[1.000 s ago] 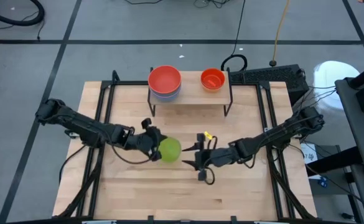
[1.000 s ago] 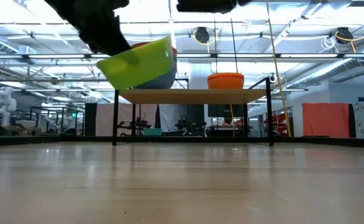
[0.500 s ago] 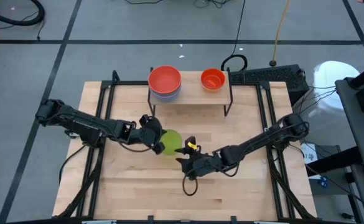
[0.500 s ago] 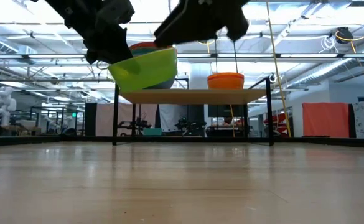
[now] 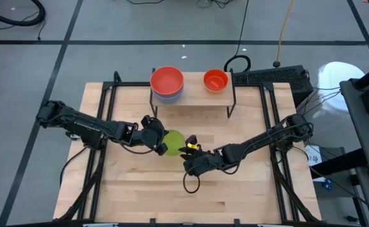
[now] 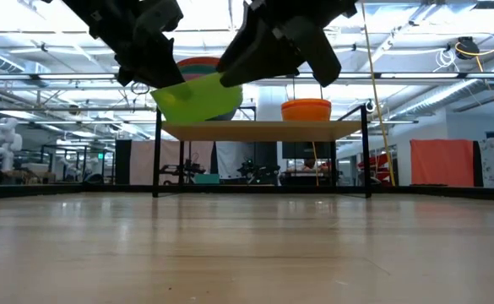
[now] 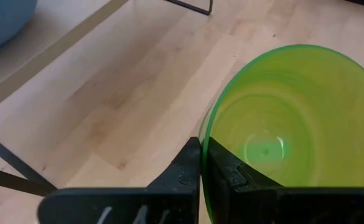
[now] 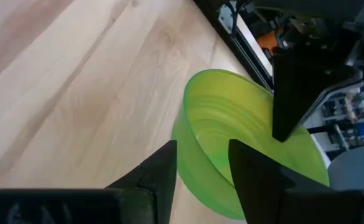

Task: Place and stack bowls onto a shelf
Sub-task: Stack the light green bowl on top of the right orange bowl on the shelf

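My left gripper (image 5: 154, 135) is shut on a green bowl (image 5: 173, 142) over the middle of the table, in front of the shelf (image 5: 193, 98). In the low view the green bowl (image 6: 198, 97) hangs in the air, slightly tilted. My right gripper (image 5: 185, 153) is open at the bowl's near-right side. In the right wrist view its fingers (image 8: 160, 171) stand either side of the bowl's wall (image 8: 191, 149). On the shelf, a red bowl (image 5: 166, 79) sits stacked on a bluish one at the left, and an orange bowl (image 5: 215, 80) stands to the right. My left gripper pinches the green bowl's rim (image 7: 201, 134) on the bowl's left side, one finger inside the bowl and one outside. The fingers come in slanting down from the table's left. The bowl is lifted clear of the table, its open side up. My right gripper: I cannot tell whether its fingers touch the bowl.
The shelf's thin black legs (image 6: 156, 160) stand on the far half of the table, with bare board between the two stacks. Black frame rails (image 5: 105, 113) run along the table's left and right sides. Bare wood lies toward the near edge.
My right gripper has moved toward the table's left and come up to the green bowl, until its open fingers straddle the wall. My left gripper has shifted slightly toward the far edge. The bowl, steeply tilted a second ago, now sits closer to level.
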